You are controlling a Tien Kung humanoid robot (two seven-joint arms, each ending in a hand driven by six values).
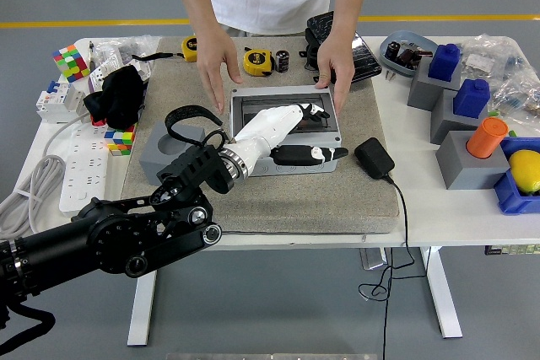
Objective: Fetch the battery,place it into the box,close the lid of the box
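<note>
Grey mat (278, 200) on white table (422, 208): left hand (283, 128), fingers loosely extended and empty, moves above the box (287, 128); a person's hands (218, 61) flank its far corners.

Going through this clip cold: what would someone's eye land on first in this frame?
Most striking is the robot's white left hand moving over the grey box at the middle of the brown mat. A person's two hands frame the box at its far corners. Bright clutter lines the table: an orange cylinder and blue blocks at right, colourful cubes at far left.
</note>
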